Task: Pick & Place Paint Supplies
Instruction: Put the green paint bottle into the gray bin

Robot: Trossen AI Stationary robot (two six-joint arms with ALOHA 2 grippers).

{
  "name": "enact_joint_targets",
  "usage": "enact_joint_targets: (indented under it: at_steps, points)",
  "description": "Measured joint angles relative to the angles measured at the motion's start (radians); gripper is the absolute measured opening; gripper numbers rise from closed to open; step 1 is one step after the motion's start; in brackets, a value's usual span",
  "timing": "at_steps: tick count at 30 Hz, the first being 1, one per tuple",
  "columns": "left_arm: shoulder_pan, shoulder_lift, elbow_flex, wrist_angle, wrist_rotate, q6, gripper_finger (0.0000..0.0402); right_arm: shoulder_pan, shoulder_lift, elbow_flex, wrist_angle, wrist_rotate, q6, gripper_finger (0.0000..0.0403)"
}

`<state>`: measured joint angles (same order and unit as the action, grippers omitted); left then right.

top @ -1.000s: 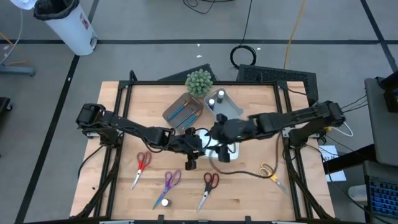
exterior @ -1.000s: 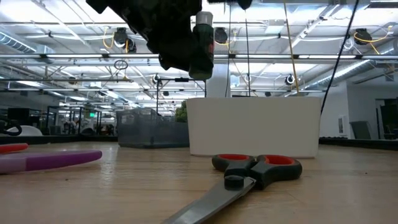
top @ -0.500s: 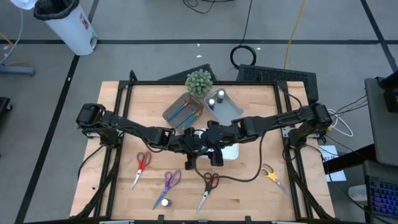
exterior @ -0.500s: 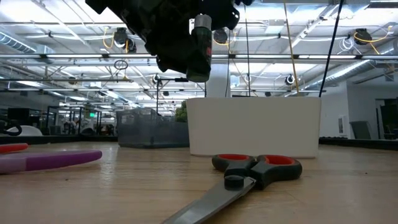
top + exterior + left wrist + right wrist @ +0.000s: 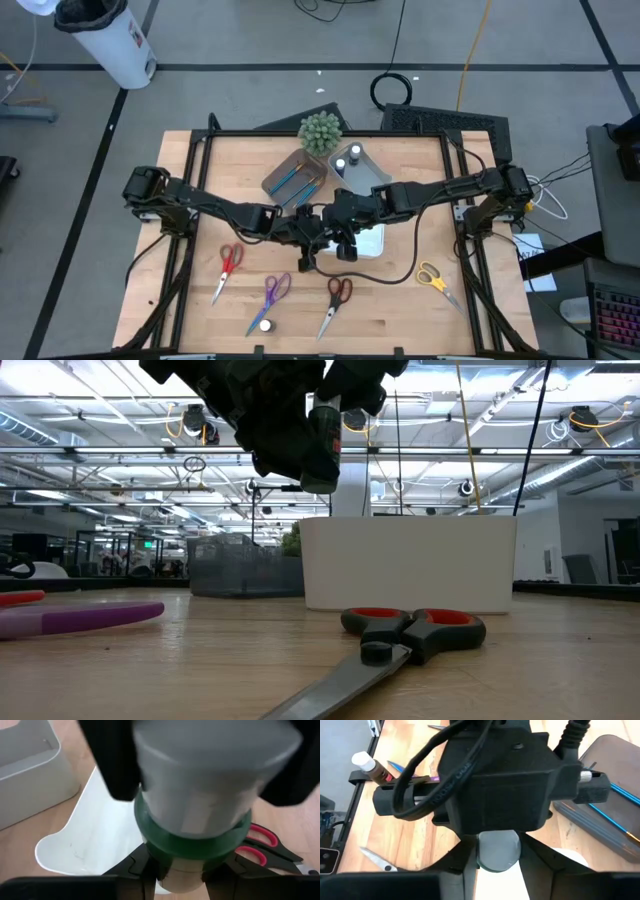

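A small paint bottle [image 5: 322, 448] with a pale cap and a green band hangs above the table's middle, over the white tray [image 5: 368, 243]. My left gripper [image 5: 320, 233] is shut on its lower body. My right gripper [image 5: 338, 222] reaches in from the right and is shut on its cap. Red scissors [image 5: 229, 264], purple scissors [image 5: 273, 292], red-and-black scissors [image 5: 336, 297] and yellow scissors [image 5: 432, 277] lie flat on the near half of the table. Another white-capped bottle [image 5: 264, 325] lies by the purple pair. My left gripper pinches the bottle's lower body [image 5: 184, 870] between its two fingers, below the green band. The fingers slant down from the table's left. The bottle stands roughly upright, cap up, clear of the table. My right gripper has the bottle's cap [image 5: 499, 851] between its two fingers [image 5: 117, 765], one on each side. It comes slanting down from the table's right. The left gripper's body fills the view beyond the cap.
At the back stand a tray with blue brushes [image 5: 296, 178], a pale tray with bottles [image 5: 356, 165] and a green spiky plant [image 5: 320, 131]. In the low view the white tray [image 5: 410, 565] rises behind the red-and-black scissors [image 5: 410, 635].
My right gripper has come down and toward the table's left, onto the bottle held by my left gripper, and has taken hold of its cap. The left gripper and the bottle have stayed in place.
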<state>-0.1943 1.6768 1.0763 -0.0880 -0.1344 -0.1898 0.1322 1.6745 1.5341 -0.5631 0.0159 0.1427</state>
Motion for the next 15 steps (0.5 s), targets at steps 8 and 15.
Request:
enact_joint_targets:
  at_steps: [8, 15]
  points:
    - [-0.01, -0.001, 0.0, 0.013, -0.025, -0.074, 0.0205, -0.001, 0.0, 0.0, -0.027, -0.052, -0.02, 0.0101]
    - [0.007, -0.134, 0.0, -0.009, -0.023, 0.028, 0.03, -0.001, -0.057, 0.0, -0.113, 0.049, -0.004, 0.0101]
